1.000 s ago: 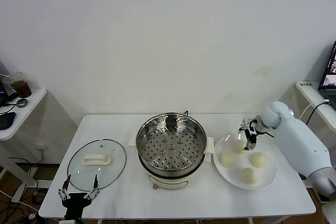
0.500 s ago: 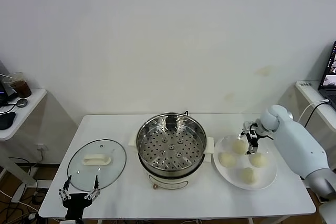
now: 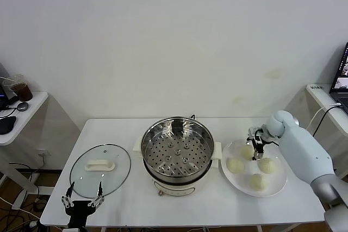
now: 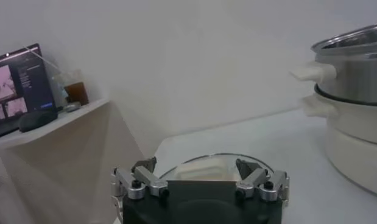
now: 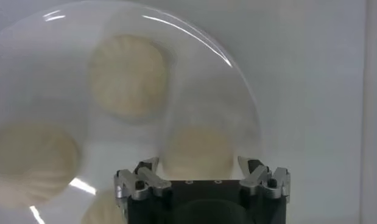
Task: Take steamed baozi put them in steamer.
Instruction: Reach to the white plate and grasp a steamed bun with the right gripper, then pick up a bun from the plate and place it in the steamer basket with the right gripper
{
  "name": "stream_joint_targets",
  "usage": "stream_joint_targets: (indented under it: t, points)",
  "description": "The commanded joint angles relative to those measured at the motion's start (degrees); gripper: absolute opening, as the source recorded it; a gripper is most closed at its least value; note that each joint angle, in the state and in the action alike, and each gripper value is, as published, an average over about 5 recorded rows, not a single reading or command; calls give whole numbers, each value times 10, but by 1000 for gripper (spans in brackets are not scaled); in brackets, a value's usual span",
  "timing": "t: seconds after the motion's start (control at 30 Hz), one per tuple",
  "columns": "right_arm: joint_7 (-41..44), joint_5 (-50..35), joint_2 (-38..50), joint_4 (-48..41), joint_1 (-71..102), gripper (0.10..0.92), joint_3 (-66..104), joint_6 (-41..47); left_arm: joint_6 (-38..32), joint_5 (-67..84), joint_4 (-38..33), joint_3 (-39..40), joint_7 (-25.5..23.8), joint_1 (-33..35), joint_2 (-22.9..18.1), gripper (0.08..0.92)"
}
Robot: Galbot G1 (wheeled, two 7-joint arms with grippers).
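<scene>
White baozi (image 3: 247, 151) on the far plate (image 3: 278, 184) sits under the spread right claw (image 3: 255, 144); next, pinch, then lift toward the steamer (image 3: 177, 146).

The steamer (image 3: 177, 153) stands mid-bench (image 3: 125, 199). The lid (image 3: 100, 169) lies toward the left edge, the plate (image 3: 253, 168) toward the right edge. Four baozi (image 3: 235, 164) lie on the plate, apparently apart from one another.

A: What blocks the frame's centre?
B: The round shiny steel steamer (image 3: 177, 153), open on top.
A: Lower left?
B: A flat round glass lid (image 3: 100, 169) on the white bench (image 3: 130, 134), bare strips between.
</scene>
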State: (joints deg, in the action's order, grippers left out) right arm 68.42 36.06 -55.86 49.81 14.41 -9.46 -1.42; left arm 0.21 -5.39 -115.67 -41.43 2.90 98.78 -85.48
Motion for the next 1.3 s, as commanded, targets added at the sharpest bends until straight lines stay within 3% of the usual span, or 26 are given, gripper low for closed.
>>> stream_joint_targets:
  t: [0.03,0.4,0.6,0.8,1.07,1.2,1.3]
  points:
    - [-3,1,-3,-7,-1,786,-1,-1,0,0,0,0,0,0,0,823]
    - [-7,-6,4,-1,-1,587,0,2,0,-1,5,2,0,-4,0,823]
    - [0,-33,25,18,-19,572,-13,8,0,-3,7,8,1,-8,-1,823]
    - [17,-119,40,52,-116,576,-93,26,1,-7,8,11,5,-13,-2,823]
    - [49,-264,-45,44,-329,576,-225,31,2,-22,6,15,19,-19,-4,823]
    - [65,-319,-104,20,-382,574,-268,-8,2,-21,2,17,20,-20,-6,823]
    - [74,-357,-135,11,-403,576,-302,-97,1,-20,0,17,21,-19,-8,823]
